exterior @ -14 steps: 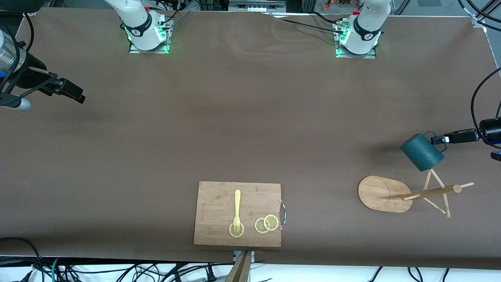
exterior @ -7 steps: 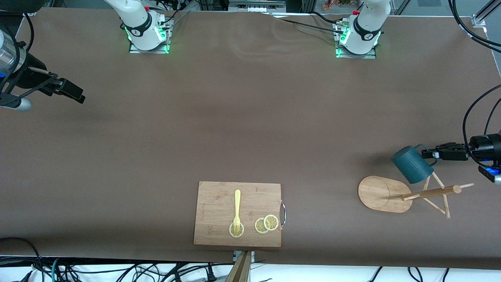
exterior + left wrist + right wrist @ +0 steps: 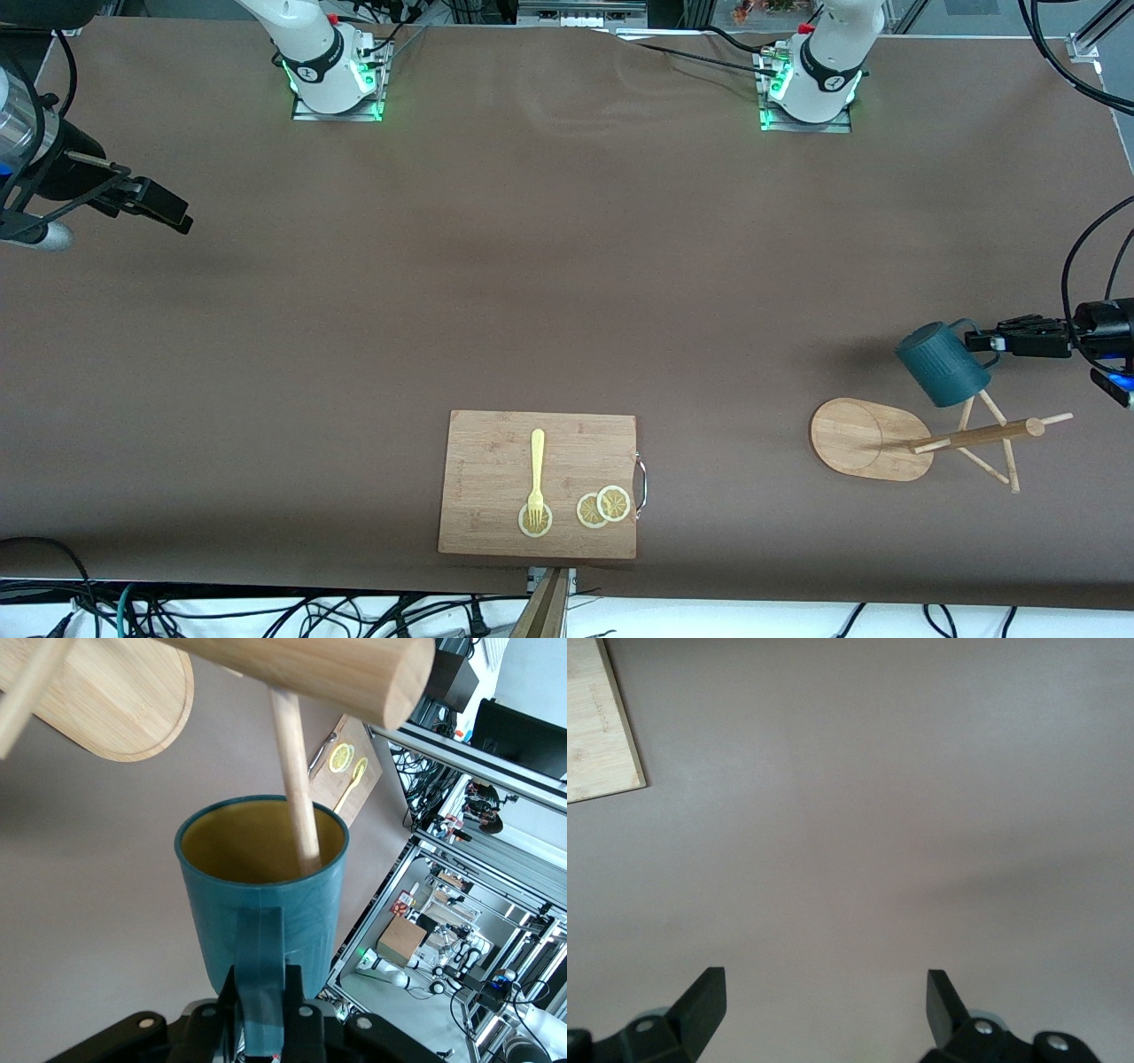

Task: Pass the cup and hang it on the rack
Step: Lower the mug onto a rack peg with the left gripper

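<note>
The left gripper [image 3: 982, 340] has its fingers [image 3: 299, 1020] clamped on the teal handle of the cup [image 3: 941, 363], carrying it in the air over the rack [image 3: 921, 436] at the left arm's end of the bench [image 3: 567, 266]. In the left wrist view the cup [image 3: 260, 904] shows its yellow-orange inside, and a thin peg [image 3: 295, 780] runs from the rack's thick post down into the cup's mouth. In the front view the cup is tilted, its dark bottom showing, and it covers the tip of that peg. The rack's oval base [image 3: 864, 438] lies flat on the bench, with the post and more pegs spreading toward the left arm's end.

The right gripper [image 3: 164, 211] waits in the air over the right arm's end of the bench, well apart from the cup. Its fingers [image 3: 700, 1003] stand wide apart with nothing between them, only brown bench below and a corner of the board [image 3: 598, 726].

The board [image 3: 539, 483] lies near the bench edge closest to the front camera, carrying a yellow fork [image 3: 536, 478] and lemon slices [image 3: 604, 507]; the fork's tines rest on one slice
</note>
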Motion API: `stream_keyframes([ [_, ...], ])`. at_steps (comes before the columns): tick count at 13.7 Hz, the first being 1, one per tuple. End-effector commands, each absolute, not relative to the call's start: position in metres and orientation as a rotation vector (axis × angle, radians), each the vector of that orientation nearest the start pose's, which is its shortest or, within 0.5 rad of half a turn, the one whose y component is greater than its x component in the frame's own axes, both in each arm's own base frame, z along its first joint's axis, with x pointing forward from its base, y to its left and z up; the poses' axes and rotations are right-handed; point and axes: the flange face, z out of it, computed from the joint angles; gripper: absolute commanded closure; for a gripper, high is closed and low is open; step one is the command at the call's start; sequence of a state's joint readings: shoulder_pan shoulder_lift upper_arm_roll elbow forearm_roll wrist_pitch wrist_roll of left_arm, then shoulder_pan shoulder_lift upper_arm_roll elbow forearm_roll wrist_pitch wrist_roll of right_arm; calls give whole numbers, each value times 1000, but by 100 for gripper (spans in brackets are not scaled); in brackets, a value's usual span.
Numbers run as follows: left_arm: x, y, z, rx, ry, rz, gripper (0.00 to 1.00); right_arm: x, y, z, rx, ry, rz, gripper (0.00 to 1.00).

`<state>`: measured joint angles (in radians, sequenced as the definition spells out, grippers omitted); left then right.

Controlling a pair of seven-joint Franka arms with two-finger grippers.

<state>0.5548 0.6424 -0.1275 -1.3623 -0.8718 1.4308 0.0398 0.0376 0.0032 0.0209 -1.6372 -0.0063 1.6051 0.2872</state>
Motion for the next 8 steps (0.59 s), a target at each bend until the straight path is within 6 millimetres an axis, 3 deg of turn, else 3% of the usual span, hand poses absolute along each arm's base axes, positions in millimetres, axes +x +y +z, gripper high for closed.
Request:
stream_keyframes([
  [1, 653, 238, 371, 1996, 559, -300, 100, 557, 30, 599, -3113, 382, 53, 0],
  [4, 651, 256, 368, 1982, 576, -272, 100, 557, 30, 599, -3113, 382, 53, 0],
  [8, 657, 270, 348, 1831, 607, -230, 100, 557, 29, 598, -3113, 385, 55, 0],
])
